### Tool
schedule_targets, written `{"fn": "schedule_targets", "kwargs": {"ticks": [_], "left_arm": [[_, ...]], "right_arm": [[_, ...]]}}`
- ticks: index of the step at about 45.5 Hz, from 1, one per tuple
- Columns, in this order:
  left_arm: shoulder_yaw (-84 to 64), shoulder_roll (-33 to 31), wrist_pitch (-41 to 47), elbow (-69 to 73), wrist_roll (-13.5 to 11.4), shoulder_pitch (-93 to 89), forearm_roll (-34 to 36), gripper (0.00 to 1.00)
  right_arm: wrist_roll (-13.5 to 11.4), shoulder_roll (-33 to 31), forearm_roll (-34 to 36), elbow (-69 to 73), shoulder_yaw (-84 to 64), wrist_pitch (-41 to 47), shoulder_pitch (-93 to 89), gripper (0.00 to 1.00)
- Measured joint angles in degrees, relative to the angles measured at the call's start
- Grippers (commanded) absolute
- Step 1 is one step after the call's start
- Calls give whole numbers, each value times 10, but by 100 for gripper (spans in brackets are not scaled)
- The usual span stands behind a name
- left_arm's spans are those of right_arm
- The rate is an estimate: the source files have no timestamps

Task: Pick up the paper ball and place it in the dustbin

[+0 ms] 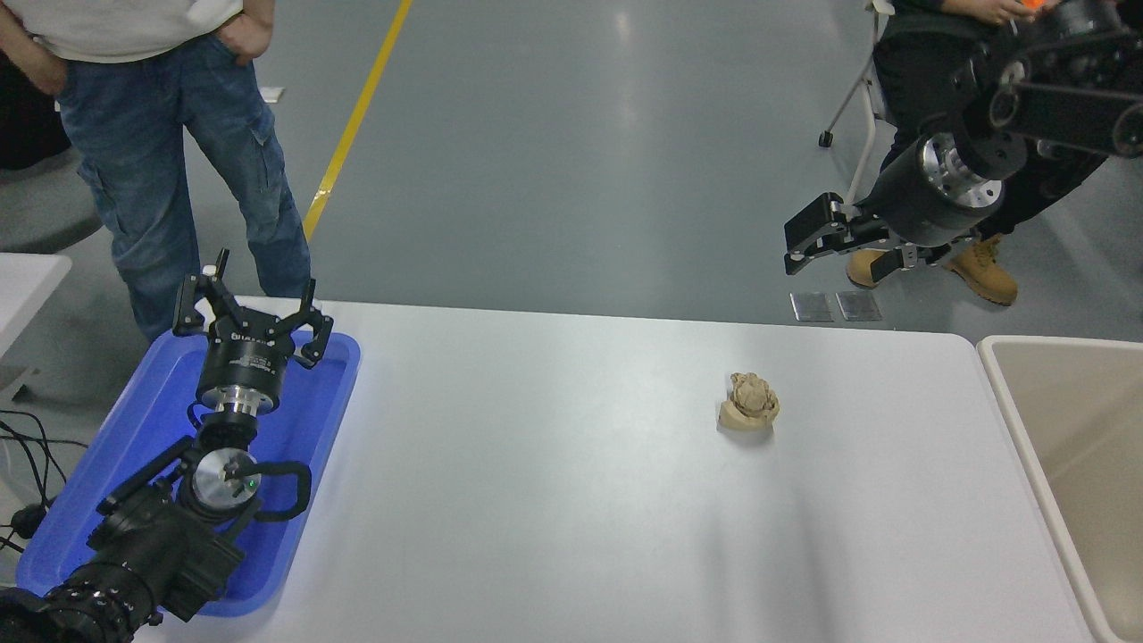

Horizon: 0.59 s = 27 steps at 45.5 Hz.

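hovering beyond the paper ball (750, 403), right gripper (817, 241) fingers apart, no readable writing.

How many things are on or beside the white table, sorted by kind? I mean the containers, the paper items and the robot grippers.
Containers: 2, the blue tray and the beige dustbin.
Paper items: 1, the paper ball.
Grippers: 2, the left gripper over the tray and the right gripper raised beyond the table's far edge.
Total: 5

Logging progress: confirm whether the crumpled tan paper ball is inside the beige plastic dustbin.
No, the crumpled tan paper ball lies on the white table, left of the beige plastic dustbin.
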Motion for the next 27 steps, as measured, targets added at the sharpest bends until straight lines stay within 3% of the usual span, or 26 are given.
{"fn": "schedule_targets", "kwargs": {"ticks": [27], "left_arm": [[0, 0, 0, 0, 0, 0, 0, 100]], "right_arm": [[4, 69, 0, -146, 100, -171, -249, 100]]}}
